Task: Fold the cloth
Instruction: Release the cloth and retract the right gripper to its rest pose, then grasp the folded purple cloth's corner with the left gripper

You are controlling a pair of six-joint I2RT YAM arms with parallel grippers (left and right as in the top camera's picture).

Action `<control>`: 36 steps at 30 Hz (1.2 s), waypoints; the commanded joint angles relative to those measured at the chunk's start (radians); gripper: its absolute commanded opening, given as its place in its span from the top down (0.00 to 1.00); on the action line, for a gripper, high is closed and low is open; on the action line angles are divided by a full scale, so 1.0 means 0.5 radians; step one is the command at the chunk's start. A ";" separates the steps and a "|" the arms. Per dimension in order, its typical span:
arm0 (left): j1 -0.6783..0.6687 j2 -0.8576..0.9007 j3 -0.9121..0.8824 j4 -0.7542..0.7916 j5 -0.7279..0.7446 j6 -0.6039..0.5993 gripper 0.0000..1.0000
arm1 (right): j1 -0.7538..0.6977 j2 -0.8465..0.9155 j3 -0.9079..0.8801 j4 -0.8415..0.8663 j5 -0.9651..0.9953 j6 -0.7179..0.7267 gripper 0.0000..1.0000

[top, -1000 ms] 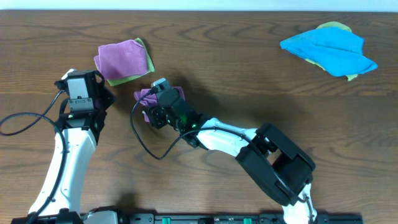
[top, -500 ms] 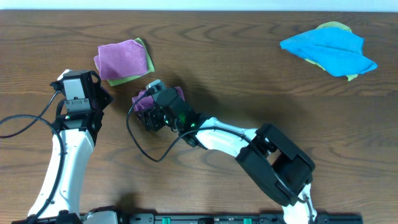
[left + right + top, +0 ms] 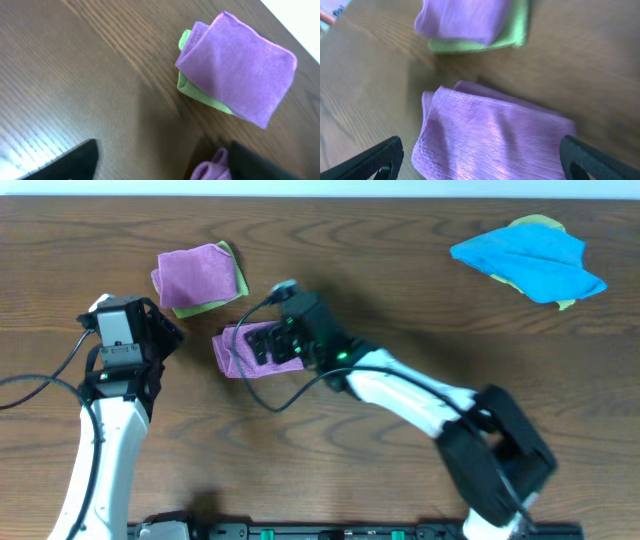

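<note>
The right hand has just let go: it hangs wide over the cloth (image 3: 236, 350), the left hand (image 3: 162, 165) wide and empty beside it. The cloth lies folded on the desk (image 3: 400, 260) near the purple-and-green stack (image 3: 200, 276); this fold looks done

The cloth (image 3: 238, 352) lies on the surface (image 3: 400, 280), left of centre. Just beyond it, toward the far left, sits a stack of two folded cloths (image 3: 198, 275). The upper cloth (image 3: 235, 70) rests on the lower cloth (image 3: 205, 308), whose edge shows past it on the near and right sides. The stack and the cloth are near each other but apart. The right gripper (image 3: 268, 345) hangs over the cloth's right part. The left gripper (image 3: 150, 340) is to the cloth's left, off it. Well apart, at the far right of the surface, lies a heap of two more cloths (image 3: 528, 258), one over the other.
</note>
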 commanded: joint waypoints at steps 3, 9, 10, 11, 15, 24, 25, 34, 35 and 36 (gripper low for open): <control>0.008 -0.114 0.007 -0.150 0.179 -0.002 0.05 | -0.149 -0.380 0.033 -0.439 0.005 -0.159 0.01; 0.008 -0.146 0.007 -0.282 0.478 -0.019 0.05 | -0.267 -0.740 0.024 -1.035 0.052 -0.307 0.01; 0.008 -0.148 0.007 -0.298 0.523 -0.029 0.05 | -0.279 -0.804 0.011 -1.089 0.073 -0.322 0.01; 0.008 -0.148 0.007 -0.316 0.562 -0.050 0.04 | -0.290 -0.884 -0.011 -1.132 0.106 -0.328 0.01; 0.008 -0.148 0.007 -0.372 0.694 -0.114 0.05 | -0.335 -1.262 -0.213 -1.223 0.211 -0.363 0.01; 0.004 -0.146 -0.015 -0.510 0.914 -0.163 0.04 | -0.550 -2.219 -0.977 -1.329 0.178 -0.225 0.01; 0.004 -0.146 -0.024 -0.534 0.926 -0.169 0.05 | -0.558 -2.319 -1.041 -1.351 0.179 -0.193 0.01; 0.004 -0.146 -0.373 -0.318 1.189 -0.433 0.05 | -0.564 -2.956 -1.415 -1.497 0.187 0.153 0.01; 0.004 -0.146 -0.448 -0.220 1.231 -0.466 0.05 | -0.564 -2.967 -1.415 -1.494 0.187 0.153 0.01; 0.004 -0.146 -0.492 -0.162 1.247 -0.494 0.05 | -0.564 -2.966 -1.415 -1.492 0.187 0.153 0.01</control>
